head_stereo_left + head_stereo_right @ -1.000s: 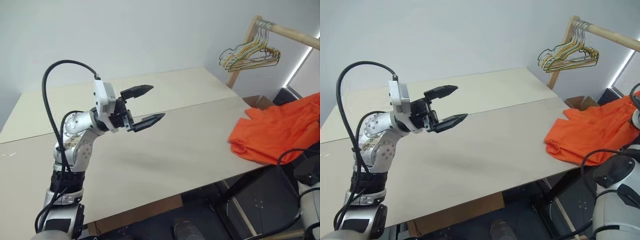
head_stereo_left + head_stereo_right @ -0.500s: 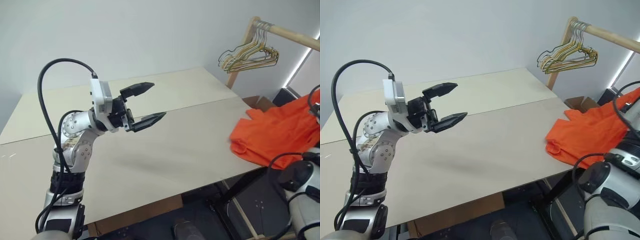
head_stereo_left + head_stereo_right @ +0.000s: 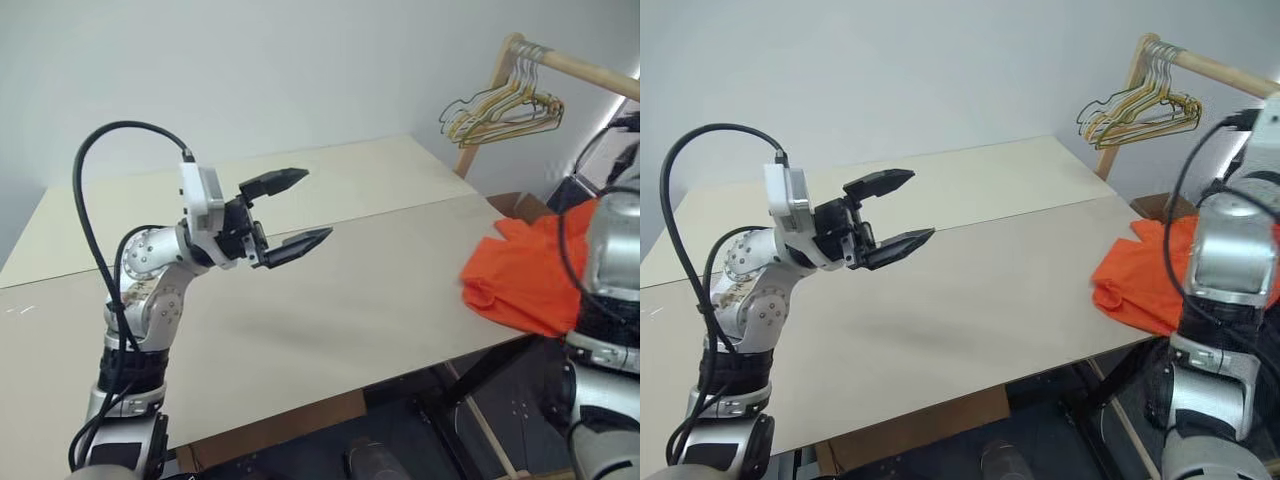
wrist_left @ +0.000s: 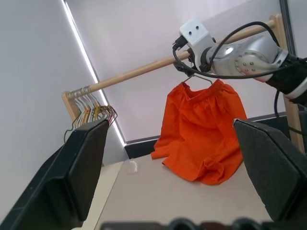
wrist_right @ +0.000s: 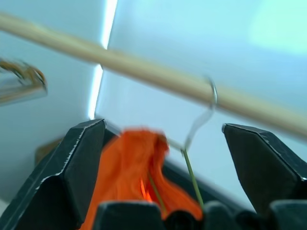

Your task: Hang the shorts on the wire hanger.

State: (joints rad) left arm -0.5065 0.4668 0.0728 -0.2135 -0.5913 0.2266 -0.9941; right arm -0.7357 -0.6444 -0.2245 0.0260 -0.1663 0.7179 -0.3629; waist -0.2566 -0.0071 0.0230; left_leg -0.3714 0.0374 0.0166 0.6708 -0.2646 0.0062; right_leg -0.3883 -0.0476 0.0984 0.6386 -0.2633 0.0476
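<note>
shorts [image 4: 204, 132]: orange, hang on the wire hanger [image 5: 204, 120], lower part lies on the table [image 3: 380, 290] edge | wire hanger: hook sits over the wooden rail [image 4: 144, 72] | left gripper [image 3: 290, 215]: released, empty, above the table | right gripper [image 5: 160, 158]: released, fingers wide, near the hook

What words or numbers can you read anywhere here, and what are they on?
None: no words, numbers or signs can be read in any view.
The orange shorts show plain fabric, no readable label.
The wire hanger, wooden rail and table carry no writing.
The white box on the right arm shows two dark dots, not letters.
</note>
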